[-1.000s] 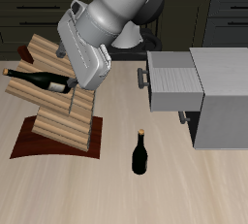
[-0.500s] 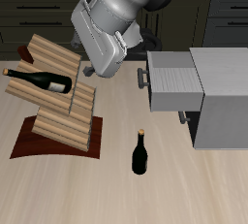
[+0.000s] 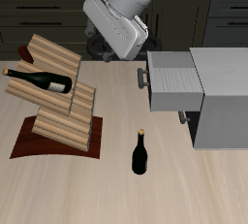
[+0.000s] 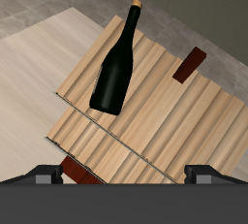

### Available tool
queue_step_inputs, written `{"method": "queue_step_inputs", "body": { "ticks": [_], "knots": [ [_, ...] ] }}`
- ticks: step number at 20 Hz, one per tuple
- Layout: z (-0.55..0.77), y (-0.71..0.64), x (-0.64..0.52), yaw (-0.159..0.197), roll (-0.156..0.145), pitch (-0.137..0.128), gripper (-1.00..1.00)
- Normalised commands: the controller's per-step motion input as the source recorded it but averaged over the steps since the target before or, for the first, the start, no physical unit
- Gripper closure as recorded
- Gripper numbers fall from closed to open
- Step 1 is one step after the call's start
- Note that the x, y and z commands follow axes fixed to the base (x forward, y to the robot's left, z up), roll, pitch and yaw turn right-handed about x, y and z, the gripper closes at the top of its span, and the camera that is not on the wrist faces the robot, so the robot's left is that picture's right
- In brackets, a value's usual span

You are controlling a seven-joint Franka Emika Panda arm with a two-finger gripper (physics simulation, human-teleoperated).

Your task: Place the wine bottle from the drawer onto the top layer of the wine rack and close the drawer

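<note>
The bottle (image 3: 41,80) lies on its side across the rack's (image 3: 58,107) top tier. Our gripper (image 3: 94,51) hangs above the table behind the rack, gripping nothing; how wide its jaws stand we cannot tell. The drawer (image 3: 172,80) juts open from its cabinet (image 3: 225,97), handle (image 3: 143,78) toward the gripper, so the closing push would run from handle toward cabinet.
</note>
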Motion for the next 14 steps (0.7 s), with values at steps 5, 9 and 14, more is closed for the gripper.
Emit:
{"method": "queue_step_inputs", "body": {
  "ticks": [5,9,14],
  "knots": [
    [0.08,0.25,-0.28,0.145,0.016,0.030,-1.00],
    [0.03,0.22,-0.29,0.161,0.014,0.023,-1.00],
    [0.02,0.02,-0.08,0.057,-0.028,0.018,-1.00]
  ]
}}
